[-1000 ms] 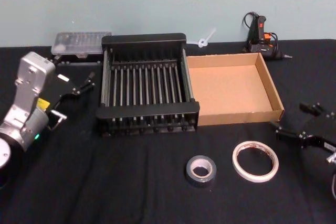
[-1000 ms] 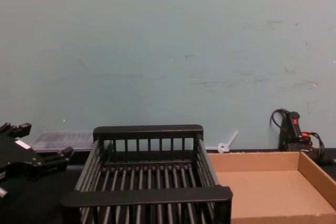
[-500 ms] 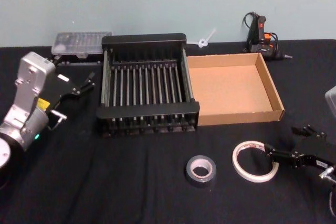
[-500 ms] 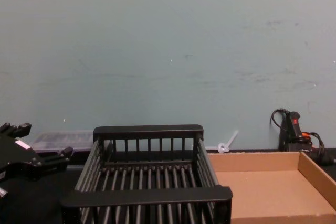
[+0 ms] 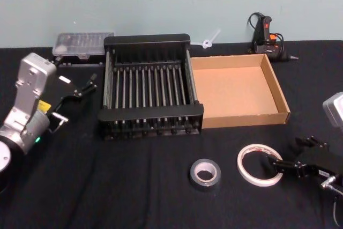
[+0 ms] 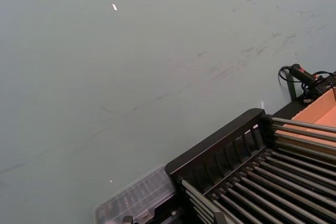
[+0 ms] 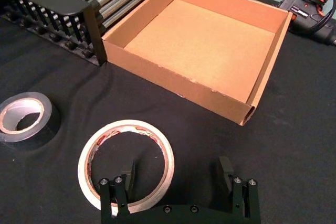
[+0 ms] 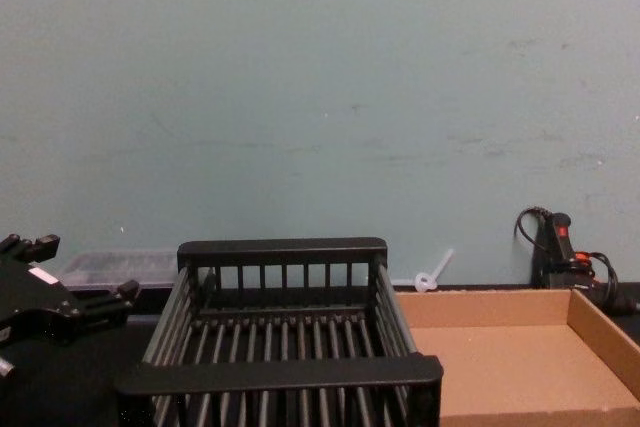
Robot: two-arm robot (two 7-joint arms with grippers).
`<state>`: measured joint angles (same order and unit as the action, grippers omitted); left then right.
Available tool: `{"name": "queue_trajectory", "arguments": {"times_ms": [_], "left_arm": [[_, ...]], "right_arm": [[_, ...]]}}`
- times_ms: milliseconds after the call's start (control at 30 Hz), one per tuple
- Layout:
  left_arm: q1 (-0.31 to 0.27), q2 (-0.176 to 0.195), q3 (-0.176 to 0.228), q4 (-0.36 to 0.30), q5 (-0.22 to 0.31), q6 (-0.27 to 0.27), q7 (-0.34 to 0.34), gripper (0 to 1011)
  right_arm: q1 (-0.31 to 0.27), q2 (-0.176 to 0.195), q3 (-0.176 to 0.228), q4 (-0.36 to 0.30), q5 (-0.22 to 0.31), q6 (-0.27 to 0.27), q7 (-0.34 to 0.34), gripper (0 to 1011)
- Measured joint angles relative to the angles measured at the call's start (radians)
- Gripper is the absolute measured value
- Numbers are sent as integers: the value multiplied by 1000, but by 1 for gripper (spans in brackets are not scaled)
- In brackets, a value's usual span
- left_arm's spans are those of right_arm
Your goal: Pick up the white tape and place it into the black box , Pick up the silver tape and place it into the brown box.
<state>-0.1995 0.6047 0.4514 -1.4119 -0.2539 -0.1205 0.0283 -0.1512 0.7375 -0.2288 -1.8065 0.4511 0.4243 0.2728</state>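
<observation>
While hidden from the chest view, right end effector [image 7: 178, 179] spread wide, one finger inside white tape [image 7: 126, 163].

The right gripper [image 7: 178, 178] hid part of the right edge of the white tape [image 7: 126, 164]; the picture's edge cut off its body.

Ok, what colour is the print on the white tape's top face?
Reddish, on the white tape, clearest in the right wrist view.
</observation>
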Motion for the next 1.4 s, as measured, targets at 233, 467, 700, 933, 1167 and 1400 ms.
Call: {"name": "queue_trajectory", "arguments": {"times_ms": [233, 467, 700, 933, 1167, 1400], "left_arm": [[0, 0, 0, 0, 0, 0, 0, 1002], [0, 0, 0, 0, 0, 0, 0, 1001], [0, 0, 0, 0, 0, 0, 0, 1001], [0, 0, 0, 0, 0, 0, 0, 1002], [0, 0, 0, 0, 0, 0, 0, 1001], [0, 0, 0, 0, 0, 0, 0, 1002]], "right_arm": [[9, -21, -3, 20, -22, 6, 11, 1002], [19, -43, -7, 40, -42, 9, 20, 1002], [27, -60, -7, 57, -56, 18, 32, 1002], [29, -74, -1, 64, -68, 25, 40, 1002], [31, -84, 6, 68, -75, 31, 46, 1002], [32, -91, 11, 71, -79, 36, 52, 1002]]}}
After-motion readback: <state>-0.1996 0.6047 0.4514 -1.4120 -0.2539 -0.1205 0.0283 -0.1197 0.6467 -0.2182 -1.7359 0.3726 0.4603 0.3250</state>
